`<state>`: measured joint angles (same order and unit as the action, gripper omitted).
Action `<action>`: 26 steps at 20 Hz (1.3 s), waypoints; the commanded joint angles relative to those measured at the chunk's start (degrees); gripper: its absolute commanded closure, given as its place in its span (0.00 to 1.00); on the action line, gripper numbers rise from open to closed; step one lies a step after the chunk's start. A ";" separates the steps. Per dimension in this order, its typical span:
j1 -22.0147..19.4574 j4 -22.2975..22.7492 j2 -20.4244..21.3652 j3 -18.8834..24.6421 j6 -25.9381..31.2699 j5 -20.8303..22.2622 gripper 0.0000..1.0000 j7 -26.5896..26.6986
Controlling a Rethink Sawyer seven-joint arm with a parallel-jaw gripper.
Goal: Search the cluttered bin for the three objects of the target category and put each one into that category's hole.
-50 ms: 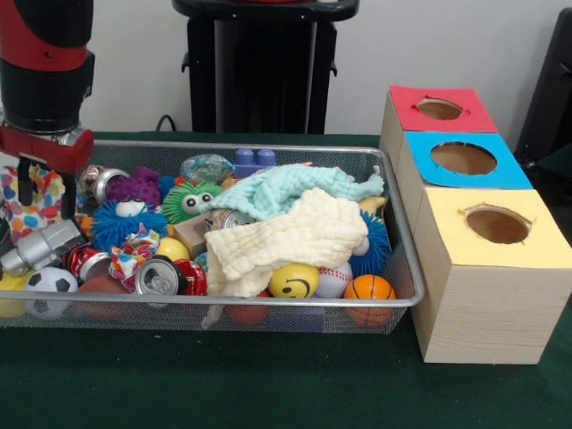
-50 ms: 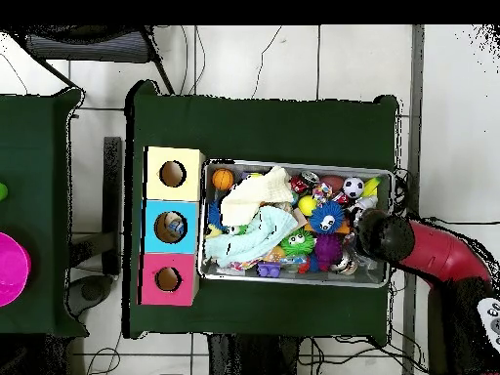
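Note:
A wire mesh bin (image 1: 404, 268) holds a heap of clutter. A mint cloth (image 1: 286, 186) and a cream cloth (image 1: 286, 237) lie across its middle. Around them sit a soccer ball (image 1: 51, 281), a yellow smiley ball (image 1: 293, 281), a baseball (image 1: 334, 280), a basketball (image 1: 369, 289), crushed cans (image 1: 159, 275), spiky toys (image 1: 125, 223) and a purple block (image 1: 255, 159). My gripper (image 1: 46, 198) hangs open over the bin's left end, above a polka-dot cloth (image 1: 36, 201). The polka-dot cloth shows between its fingers. From overhead, the arm (image 2: 391, 237) covers the gripper at the bin's (image 2: 293, 163) right end.
Three wooden boxes stand in a row beside the bin, with holes in red (image 1: 440, 109), blue (image 1: 463, 158) and yellow (image 1: 497, 225) tops. Overhead, something lies inside the blue box's hole (image 2: 172, 227). A second table at the left carries a pink object (image 2: 10, 269).

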<state>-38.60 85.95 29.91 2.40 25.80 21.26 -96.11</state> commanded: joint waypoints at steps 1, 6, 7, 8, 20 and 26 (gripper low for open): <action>-1.09 -2.46 -1.20 4.45 5.05 5.05 0.00 8.69; -1.60 -2.57 -3.14 4.99 2.73 6.00 0.00 7.39; -1.73 -2.55 -3.37 5.15 2.29 6.18 0.00 7.15; -1.86 -2.53 -3.59 5.31 1.85 6.36 0.00 6.91; 0.86 -7.80 -9.31 2.50 7.55 9.25 0.00 6.34; 0.82 -8.36 -10.09 3.06 7.63 9.83 0.00 7.02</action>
<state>-38.38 80.94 25.88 2.39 28.66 26.50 -96.11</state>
